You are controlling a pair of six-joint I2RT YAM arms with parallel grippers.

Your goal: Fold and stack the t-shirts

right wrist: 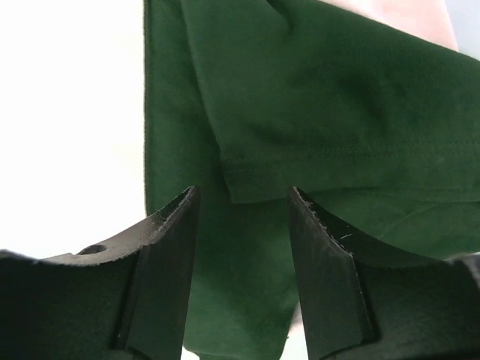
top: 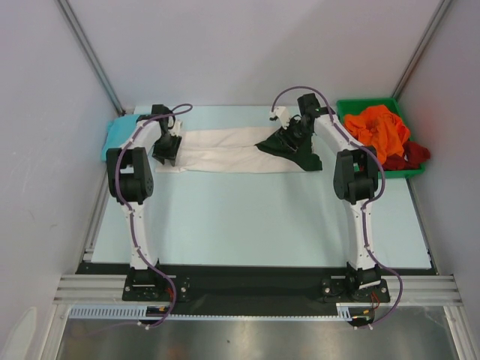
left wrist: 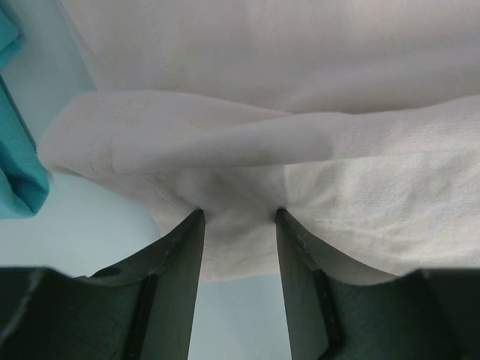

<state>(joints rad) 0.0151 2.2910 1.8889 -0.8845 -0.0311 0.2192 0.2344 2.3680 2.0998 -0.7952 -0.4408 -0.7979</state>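
A cream t-shirt (top: 225, 150) lies folded into a long strip across the back of the table, its dark green sleeves (top: 296, 155) bunched at the right end. My left gripper (top: 166, 154) is down on the strip's left end. In the left wrist view the left gripper (left wrist: 238, 214) is open, with its fingertips (left wrist: 196, 219) pressing into the cream cloth (left wrist: 300, 60) and the hem lying between them. My right gripper (top: 289, 139) is on the sleeves. Seen from the right wrist, the right gripper (right wrist: 241, 191) stands open over the flat green cloth (right wrist: 337, 97).
A teal t-shirt (top: 116, 135) (left wrist: 15, 150) lies at the far left, just beyond the cream one. At the back right a green bin (top: 360, 105) holds an orange t-shirt (top: 379, 127) and a dark red one (top: 412, 155) that hangs over its rim.
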